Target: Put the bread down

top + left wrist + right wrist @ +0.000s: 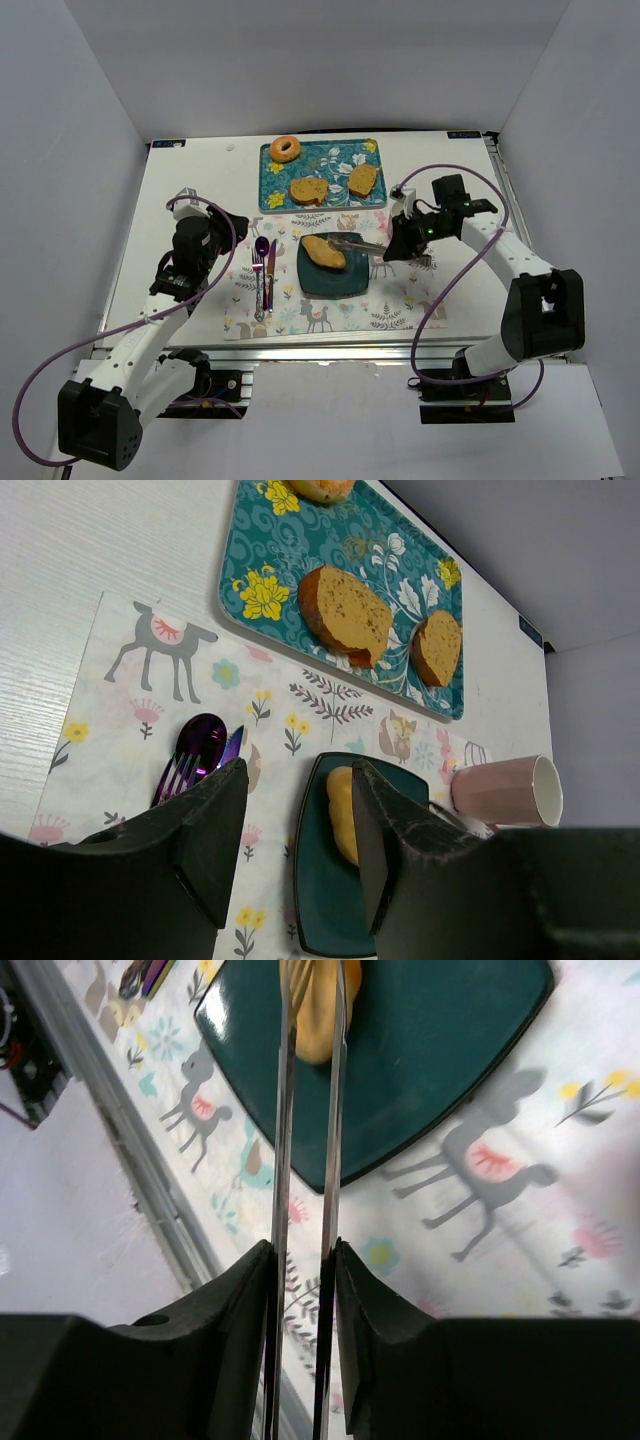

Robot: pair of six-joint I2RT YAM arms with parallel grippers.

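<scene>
A golden piece of bread [323, 251] lies on the dark teal plate [335, 282] on the placemat. My right gripper [392, 250] is shut on metal tongs [358, 243] whose tips reach the bread's right end. In the right wrist view the two tong arms [283, 1160] run up from my gripper [305, 1260] to the bread [312, 1010] over the plate [430, 1040]; their tips are out of frame. My left gripper [228, 232] is open and empty, hovering left of the plate; its view [300, 820] shows the bread [342, 800] between the fingers.
A floral teal tray [335, 160] at the back holds a bagel [285, 149] and two bread slices [308, 190], [362, 180]. Purple cutlery [263, 270] lies left of the plate. A pink mug [505, 790] stands upright right of the plate.
</scene>
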